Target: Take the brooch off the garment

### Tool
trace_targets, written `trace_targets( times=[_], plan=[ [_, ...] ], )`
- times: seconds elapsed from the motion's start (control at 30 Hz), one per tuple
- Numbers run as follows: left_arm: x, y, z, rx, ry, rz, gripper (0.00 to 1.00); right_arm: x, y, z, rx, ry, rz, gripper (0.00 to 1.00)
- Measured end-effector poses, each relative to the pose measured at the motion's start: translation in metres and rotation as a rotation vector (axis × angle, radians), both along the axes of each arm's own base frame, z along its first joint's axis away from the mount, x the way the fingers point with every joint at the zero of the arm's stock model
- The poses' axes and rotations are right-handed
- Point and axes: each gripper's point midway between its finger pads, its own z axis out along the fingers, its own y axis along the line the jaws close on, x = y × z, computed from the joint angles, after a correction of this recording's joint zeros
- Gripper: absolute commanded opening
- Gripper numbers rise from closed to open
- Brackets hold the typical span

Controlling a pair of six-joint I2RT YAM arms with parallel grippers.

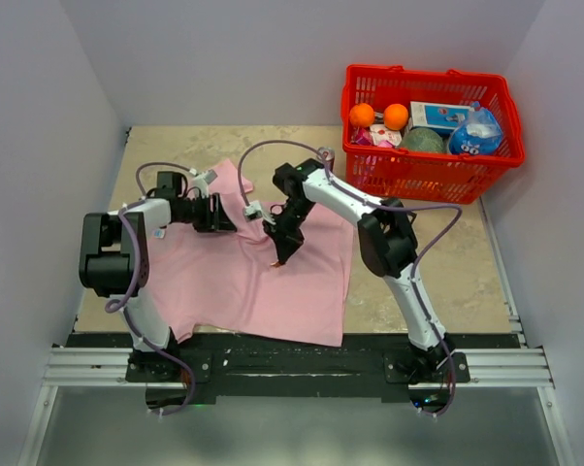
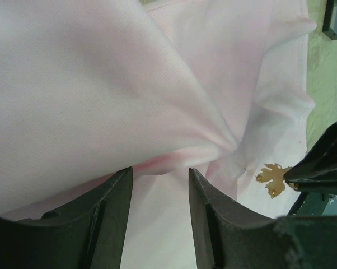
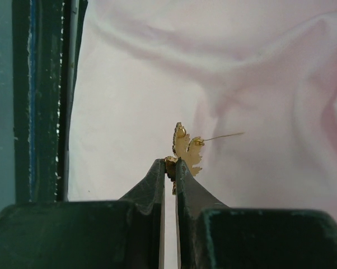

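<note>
While left claw (image 2: 159, 175) is part open at garment (image 2: 73, 84), brooch (image 3: 187, 149) sits pinched at tips of closed right claw (image 3: 169, 164)

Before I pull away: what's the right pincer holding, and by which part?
The right pincer is shut on the brooch, gripping its lower edge; the leaf body and pin wire show beyond the fingertips, in front of the garment.
</note>
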Motion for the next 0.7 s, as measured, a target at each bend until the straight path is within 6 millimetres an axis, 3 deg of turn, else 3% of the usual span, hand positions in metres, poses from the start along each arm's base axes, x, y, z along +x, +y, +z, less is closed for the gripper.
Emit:
trace_targets(
  times=[0.1,0.2,0.4,0.5,0.7],
  plan=[
    [0.005,-0.003,0.007,-0.022,-0.030,-0.006,0.49,0.011,-0.005,0.022,0.011,-0.131,0.013,0.00],
    [0.012,-0.004,0.018,-0.030,-0.072,-0.007,0.49,0.031,-0.007,0.057,0.064,-0.320,0.009,0.00],
    [0.033,-0.006,0.062,-0.052,-0.185,0.007,0.50,0.079,-0.005,0.119,0.197,-0.679,-0.068,0.00],
    [0.037,-0.008,0.077,-0.073,-0.218,0.011,0.50,0.093,-0.007,0.122,0.220,-0.773,-0.105,0.00],
    [0.038,-0.021,0.098,-0.191,-0.218,-0.009,0.44,0.112,-0.008,0.089,0.214,-0.870,-0.193,0.00]
  ],
)
